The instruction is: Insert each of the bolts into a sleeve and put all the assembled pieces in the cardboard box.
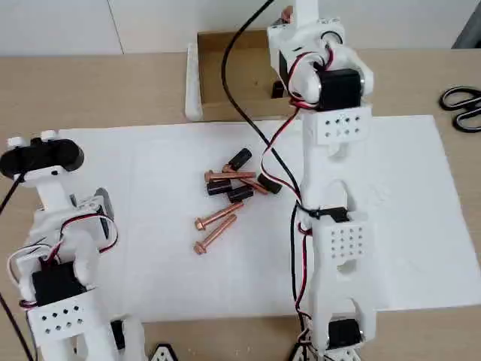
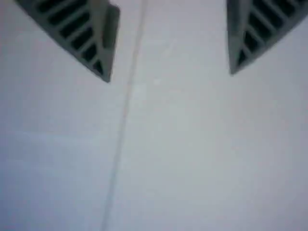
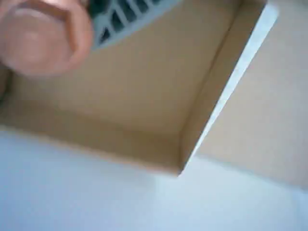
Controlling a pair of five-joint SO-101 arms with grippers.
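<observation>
Several copper bolts (image 1: 218,218) and black sleeves (image 1: 239,159) lie in a loose pile on the white paper sheet (image 1: 391,173) mid-table. The cardboard box (image 1: 214,75) stands open at the back of the table. My right gripper (image 1: 289,16) is stretched out over the box, shut on a copper bolt (image 3: 38,36) whose round head shows beside one finger (image 3: 130,17), above the box floor (image 3: 144,86). Whether a sleeve is on it is hidden. My left gripper (image 2: 169,73) hangs open and holds nothing, at the left edge of the paper, facing the white wall.
A small dark piece (image 1: 278,90) lies inside the box, partly behind the right arm. Black scissors (image 1: 462,105) rest on the wooden table at the far right. The box's white flap (image 1: 193,83) sticks out on its left side.
</observation>
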